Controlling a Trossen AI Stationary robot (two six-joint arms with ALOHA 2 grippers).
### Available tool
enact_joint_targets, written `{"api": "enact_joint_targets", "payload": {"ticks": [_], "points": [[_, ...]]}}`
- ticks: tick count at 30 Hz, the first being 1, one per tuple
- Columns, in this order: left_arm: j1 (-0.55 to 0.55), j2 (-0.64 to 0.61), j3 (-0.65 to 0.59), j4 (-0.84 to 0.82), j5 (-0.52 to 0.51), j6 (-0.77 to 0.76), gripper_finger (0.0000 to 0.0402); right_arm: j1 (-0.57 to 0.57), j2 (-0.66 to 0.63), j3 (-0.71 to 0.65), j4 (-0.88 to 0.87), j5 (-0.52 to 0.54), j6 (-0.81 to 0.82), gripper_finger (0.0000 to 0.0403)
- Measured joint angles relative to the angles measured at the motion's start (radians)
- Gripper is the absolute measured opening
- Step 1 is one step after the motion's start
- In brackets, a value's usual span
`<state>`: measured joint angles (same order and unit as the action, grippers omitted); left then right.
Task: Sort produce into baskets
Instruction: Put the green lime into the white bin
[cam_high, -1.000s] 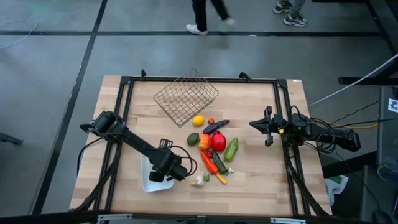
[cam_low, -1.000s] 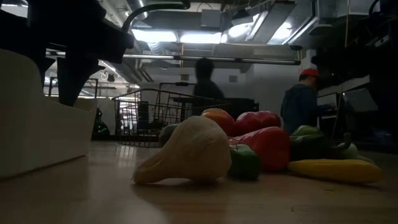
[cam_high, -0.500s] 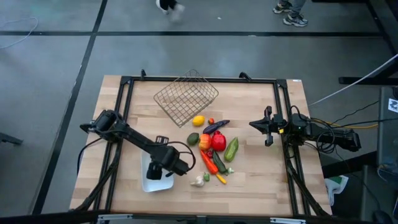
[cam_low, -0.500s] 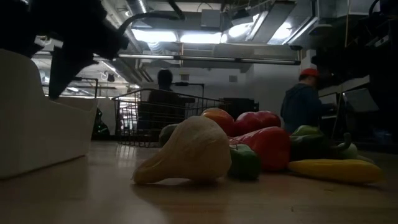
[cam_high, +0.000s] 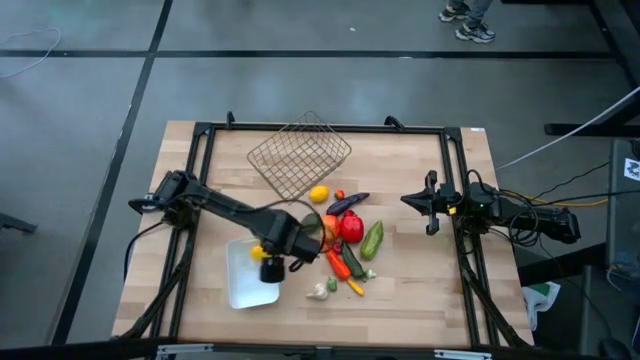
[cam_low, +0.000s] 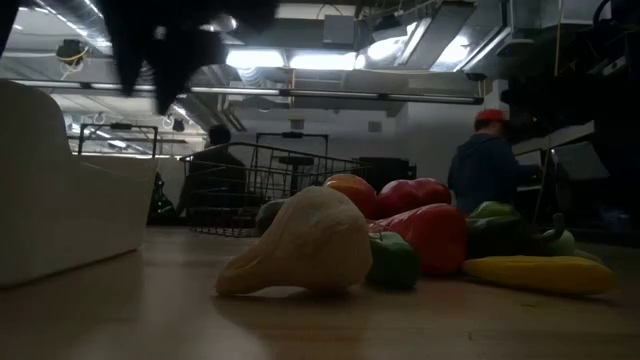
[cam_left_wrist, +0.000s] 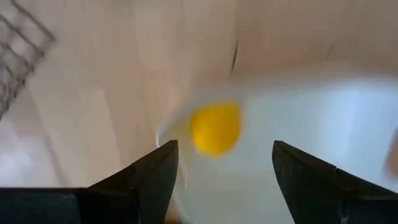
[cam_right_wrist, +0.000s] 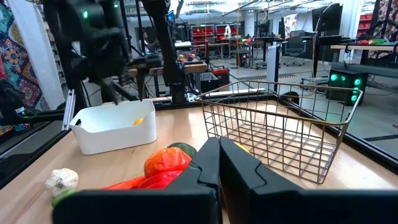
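Left claw (cam_left_wrist: 217, 163) hangs open above the white tray (cam_high: 240, 285), lemon (cam_high: 258, 252) lying inside (right claw (cam_right_wrist: 217, 168) shut, idle); lift clear before reaching the pile.

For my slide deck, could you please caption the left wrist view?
Open left gripper above a lemon lying in the white tray.
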<state>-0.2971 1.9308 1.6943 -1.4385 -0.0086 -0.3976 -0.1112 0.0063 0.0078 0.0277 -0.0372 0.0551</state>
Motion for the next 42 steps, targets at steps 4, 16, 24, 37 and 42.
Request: {"api": "enact_joint_targets", "payload": {"ticks": [4, 16, 24, 37, 42], "points": [[0.043, 0.001, 0.003, 0.175, -0.002, -0.033, 0.0253, 0.0, 0.0, 0.0, 0.0, 0.0, 0.0, 0.0012], [0.114, 0.009, -0.028, 0.382, -0.201, -0.185, 0.0253, 0.0, 0.0, 0.0, 0.0, 0.0, 0.0, 0.0012], [0.133, 0.01, -0.155, 0.518, -0.214, -0.332, 0.0253, 0.0, 0.0, 0.0, -0.001, 0.0, 0.0, 0.0012], [0.156, 0.01, -0.294, 0.602, -0.259, -0.39, 0.0253, 0.0, 0.0, 0.0, -0.001, 0.0, 0.0, 0.0012], [0.155, 0.009, -0.346, 0.67, -0.271, -0.392, 0.0253, 0.0, 0.0, 0.0, -0.001, 0.0, 0.0, 0.0012]]}}
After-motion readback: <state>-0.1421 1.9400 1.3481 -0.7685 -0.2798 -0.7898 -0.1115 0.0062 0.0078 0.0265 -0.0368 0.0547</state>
